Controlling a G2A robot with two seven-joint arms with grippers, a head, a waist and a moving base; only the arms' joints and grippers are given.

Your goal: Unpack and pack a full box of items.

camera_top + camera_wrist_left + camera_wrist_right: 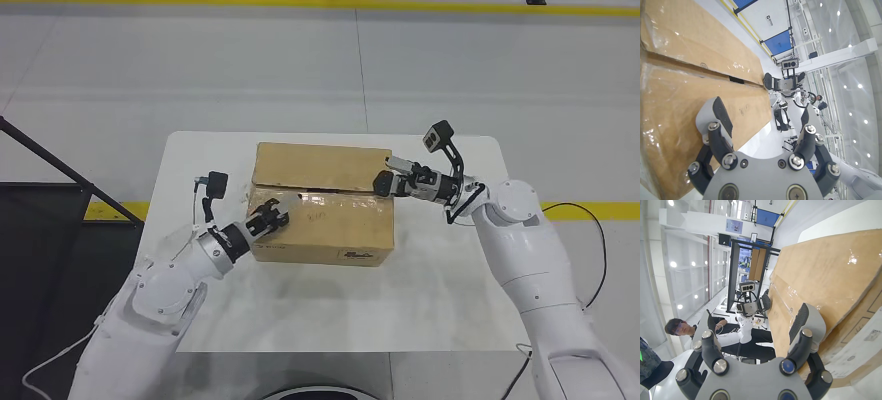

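A brown cardboard box [335, 238] stands in the middle of the white worktop [300, 300], a little toward the far side. Its long side runs from left to right. The box is closed: the two top flaps meet in a seam [320, 188] that goes along the whole length. Clear shiny tape [738, 66] lies over the flaps. In the left wrist view a small dark gap [736, 79] is open in the seam, closer to the right end of the box.

The left tool [270, 217] is at the left end of the box, just on the near side of the seam. Its fingers are apart and nothing is between them. One finger [721, 111] is over the near flap, and the other is up in the air above the box. I cannot tell if the finger really touches the cardboard.

The right tool [382, 184] is at the right end of the box, at the place where the seam ends. Its fingers are also apart and hold nothing. In the right wrist view one finger [800, 321] is close against the top edge of the box at this end, and the other stands free in the air above the box. The two tools face each other along the seam, well apart.
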